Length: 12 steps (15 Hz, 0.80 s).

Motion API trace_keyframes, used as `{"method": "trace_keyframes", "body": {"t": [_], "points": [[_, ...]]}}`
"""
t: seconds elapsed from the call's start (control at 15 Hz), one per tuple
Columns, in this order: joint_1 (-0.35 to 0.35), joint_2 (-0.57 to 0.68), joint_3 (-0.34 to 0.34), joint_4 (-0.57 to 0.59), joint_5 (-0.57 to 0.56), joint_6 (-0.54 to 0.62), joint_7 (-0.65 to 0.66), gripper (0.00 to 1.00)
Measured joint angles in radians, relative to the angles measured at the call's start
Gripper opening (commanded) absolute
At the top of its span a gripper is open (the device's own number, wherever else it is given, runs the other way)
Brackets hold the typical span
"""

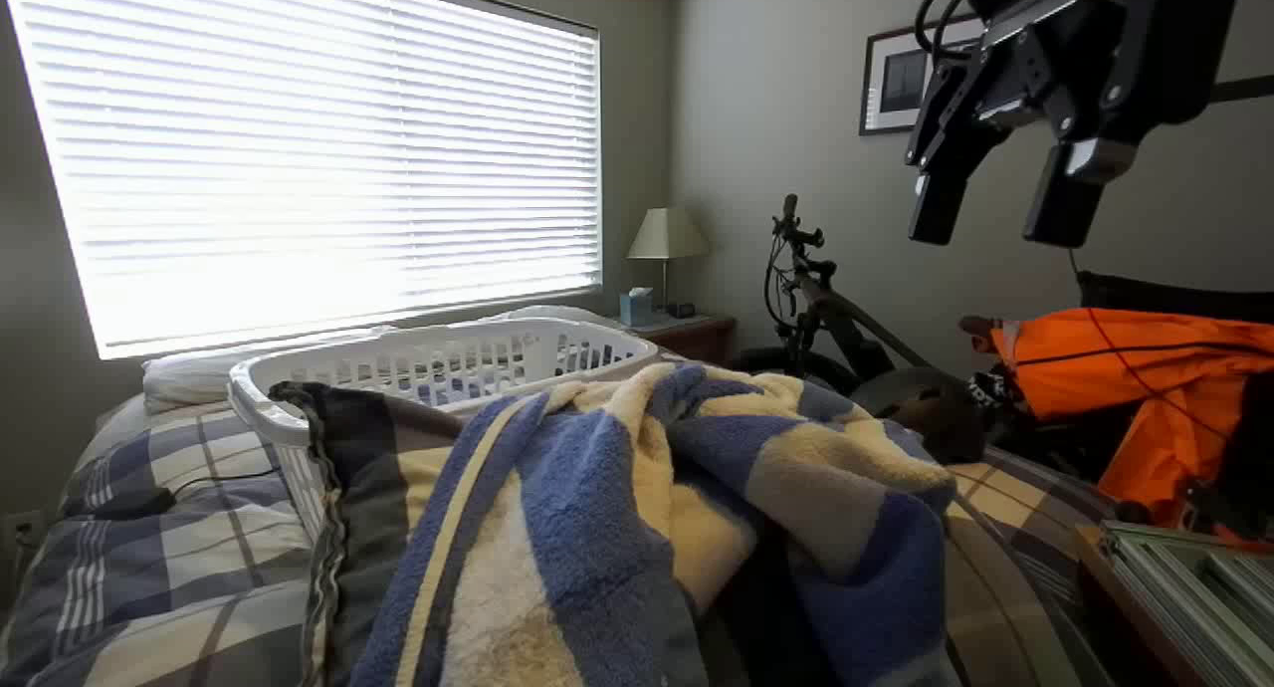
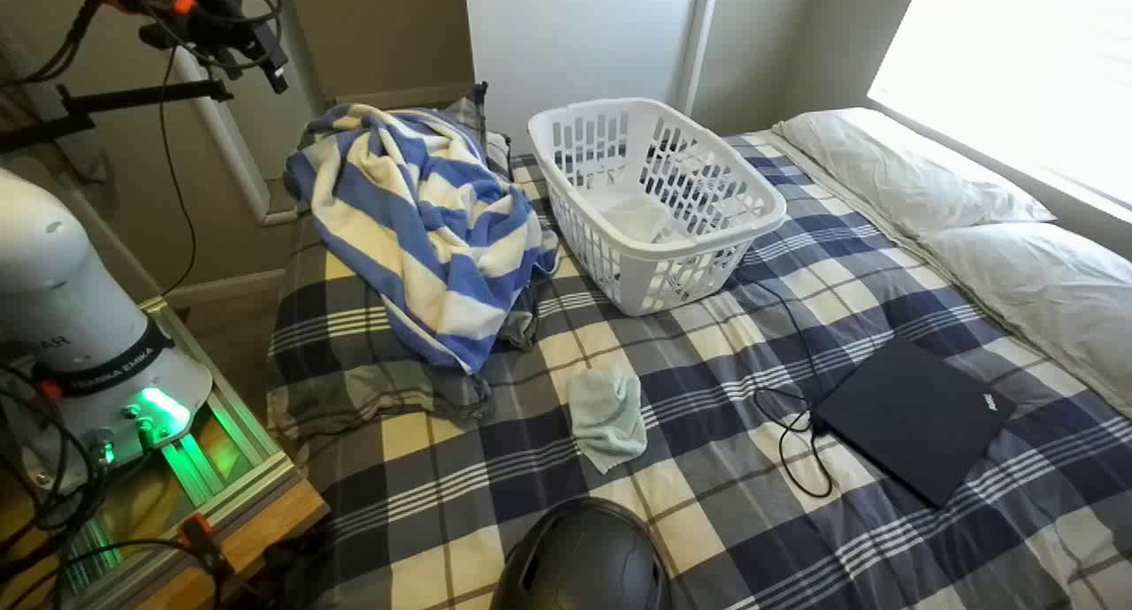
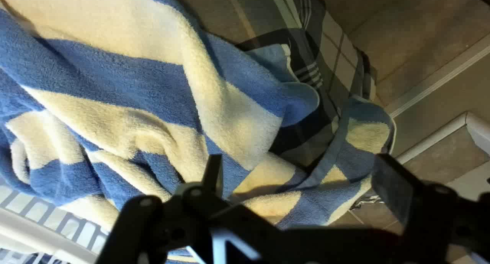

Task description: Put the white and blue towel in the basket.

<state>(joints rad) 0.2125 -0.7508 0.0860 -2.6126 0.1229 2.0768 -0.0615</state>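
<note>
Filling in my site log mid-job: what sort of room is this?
Most likely a bedroom: a plaid-covered bed, white pillows along its edge near the window, and a table lamp on what looks like a nightstand.

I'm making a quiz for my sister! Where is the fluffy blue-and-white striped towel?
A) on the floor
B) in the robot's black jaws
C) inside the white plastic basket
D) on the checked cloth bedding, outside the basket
D: in an exterior view, the towel lies rumpled on the bedding, beside the basket.
</note>
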Motion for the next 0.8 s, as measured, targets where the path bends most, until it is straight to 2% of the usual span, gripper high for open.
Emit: {"method": "trace_keyframes", "body": {"t": [0.8], "points": [[-0.005, 0.01, -0.005, 0.0, -0.008, 0.002, -0.015, 1.0]]}}
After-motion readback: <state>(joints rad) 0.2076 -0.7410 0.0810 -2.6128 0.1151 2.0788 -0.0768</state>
